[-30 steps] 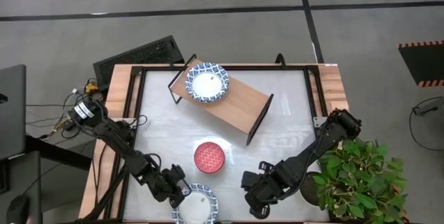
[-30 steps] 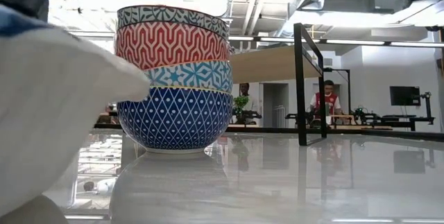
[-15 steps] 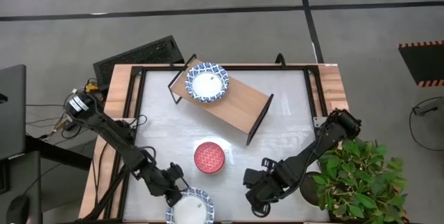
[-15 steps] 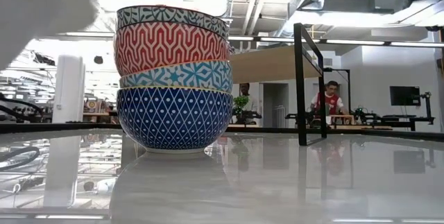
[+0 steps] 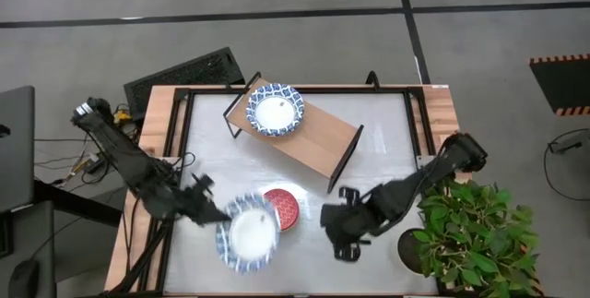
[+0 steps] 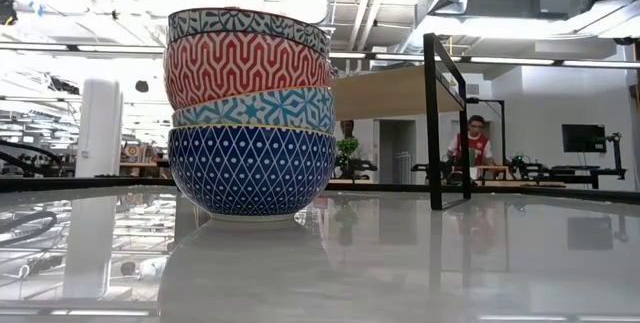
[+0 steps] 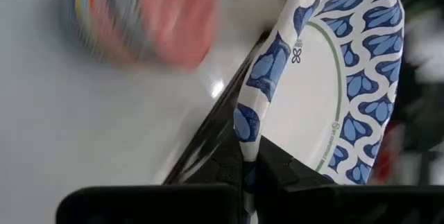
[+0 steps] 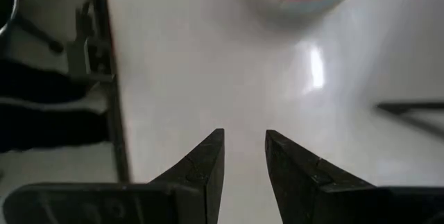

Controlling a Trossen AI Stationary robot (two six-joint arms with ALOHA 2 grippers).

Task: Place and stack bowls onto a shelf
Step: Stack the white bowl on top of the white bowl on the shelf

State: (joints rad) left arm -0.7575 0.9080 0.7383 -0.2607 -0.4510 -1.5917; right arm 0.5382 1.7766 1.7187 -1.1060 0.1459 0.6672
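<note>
- The left gripper (image 5: 221, 217) is clenched on the rim of a wide white bowl with a blue patterned rim (image 5: 247, 233) and holds it above the pale table top (image 5: 369, 141), partly over the stack of patterned bowls with a red one showing on top (image 5: 286, 208). The pinch sits at one edge only (image 7: 244, 156), so the bowl could pivot in the fingers or slip out and drop onto the stack or the table.
- In the left wrist view the held bowl (image 7: 326, 78) stands nearly edge-on, steeply tilted. If it reaches the shelf at that angle, it may land on its rim and roll instead of settling flat.
- The low light-wood shelf on thin black legs (image 5: 318, 146) lies well apart from the held bowl, at the far side of the table, and already carries another white bowl with a blue rim (image 5: 275, 112) at one end. Setting the new bowl off-centre on that one could tip both or push them over the board's edge.
- In the low view the stack (image 6: 250, 113) is tall and slightly uneven; a low carry over it could knock it.
- The right gripper (image 5: 343, 233) hangs just beside the stack, its fingers (image 8: 208, 165) parted and grasping nothing. A crossing of the two arms near the stack could cause a bump.
</note>
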